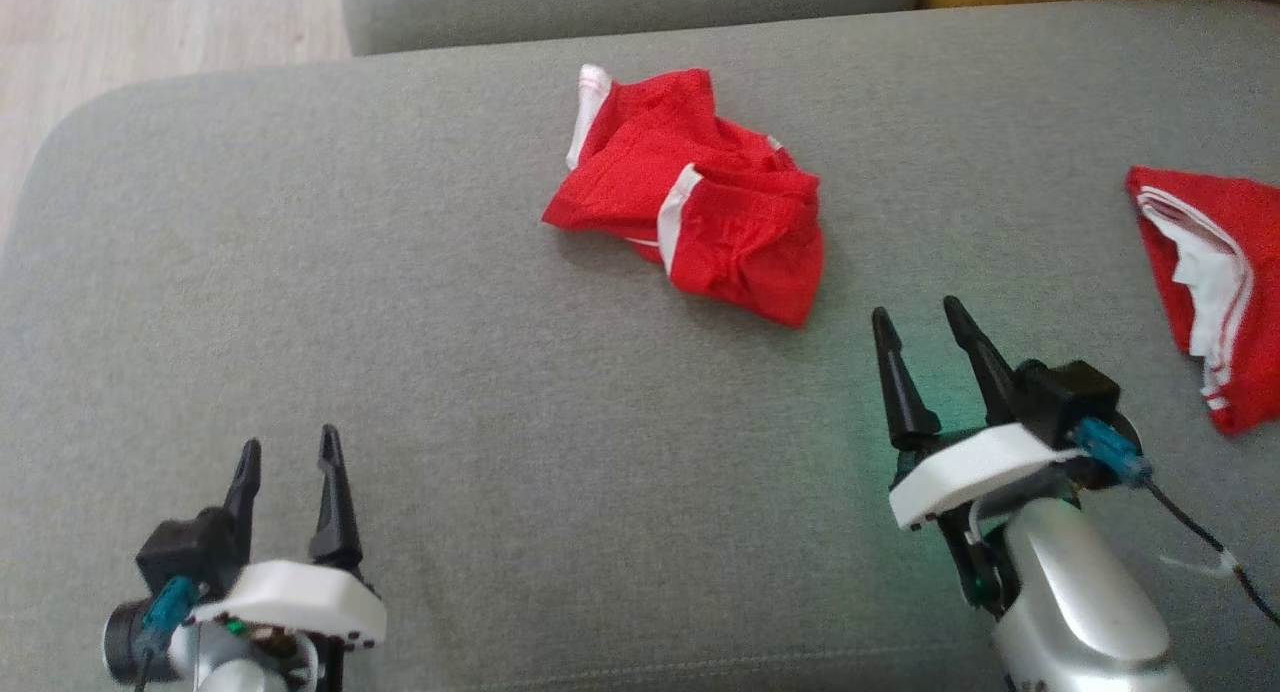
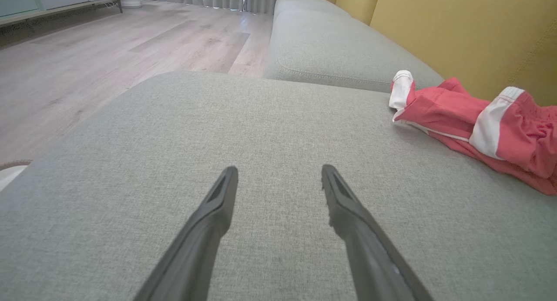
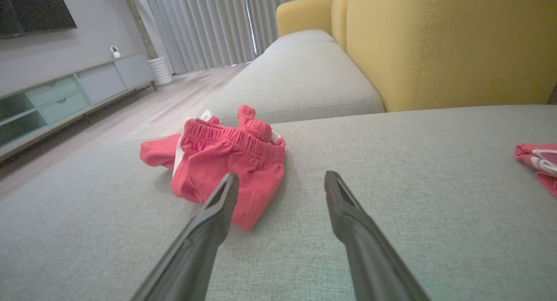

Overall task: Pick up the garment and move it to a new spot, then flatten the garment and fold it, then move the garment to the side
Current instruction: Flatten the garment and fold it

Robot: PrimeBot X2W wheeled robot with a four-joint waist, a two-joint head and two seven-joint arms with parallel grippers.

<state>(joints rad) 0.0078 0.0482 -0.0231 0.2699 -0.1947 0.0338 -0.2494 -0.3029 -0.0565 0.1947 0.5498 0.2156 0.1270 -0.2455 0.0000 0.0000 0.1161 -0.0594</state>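
Ahead of right end effector (image 1: 915, 310), crumpled garment (image 1: 700, 202)

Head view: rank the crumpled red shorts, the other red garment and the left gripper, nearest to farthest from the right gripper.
1. Crumpled red shorts, just ahead-left of the right gripper.
2. Other red garment, at the right edge.
3. Left gripper, far left.

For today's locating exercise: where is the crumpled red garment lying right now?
In the head view the crumpled red garment lies mid-cushion on the grey sofa, ahead and left of the right gripper, untouched.
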